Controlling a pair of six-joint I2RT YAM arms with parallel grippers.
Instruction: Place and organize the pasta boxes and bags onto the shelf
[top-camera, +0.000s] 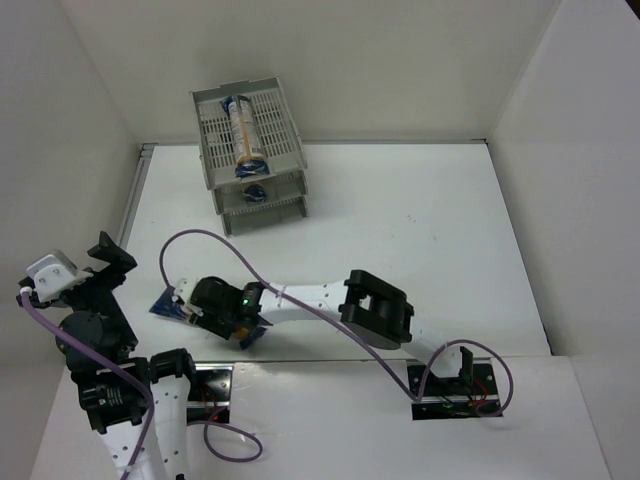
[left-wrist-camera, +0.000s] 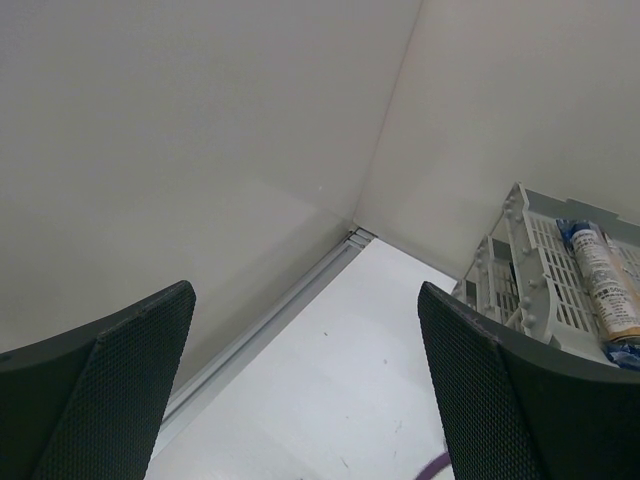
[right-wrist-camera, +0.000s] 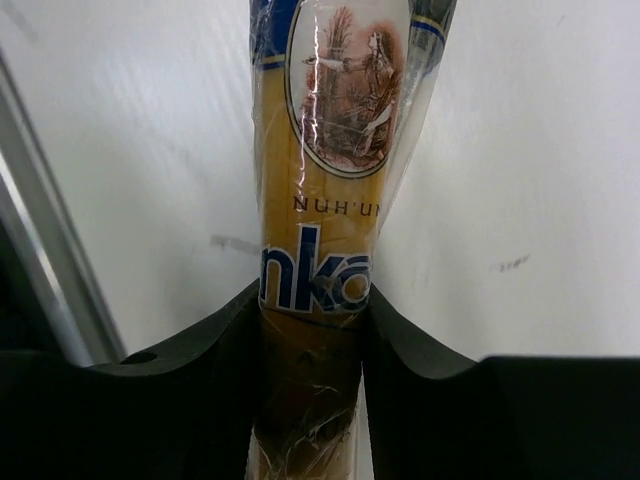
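Note:
The grey tiered shelf (top-camera: 252, 152) stands at the back left of the table. One pasta packet (top-camera: 245, 133) lies in its top tray, and the blue end of a second packet (top-camera: 255, 192) shows in a lower tray. My right gripper (top-camera: 203, 308) reaches to the near left and is shut on a third pasta packet (right-wrist-camera: 325, 180), its fingers (right-wrist-camera: 215, 380) pressing both sides; its blue end (top-camera: 166, 305) sticks out left. My left gripper (left-wrist-camera: 305, 390) is open and empty, raised at the far left. The shelf (left-wrist-camera: 535, 285) shows at its right.
White walls close in the table on the left, back and right. A metal rail (top-camera: 135, 195) runs along the left wall's foot. A purple cable (top-camera: 215, 245) loops over the table from the right arm.

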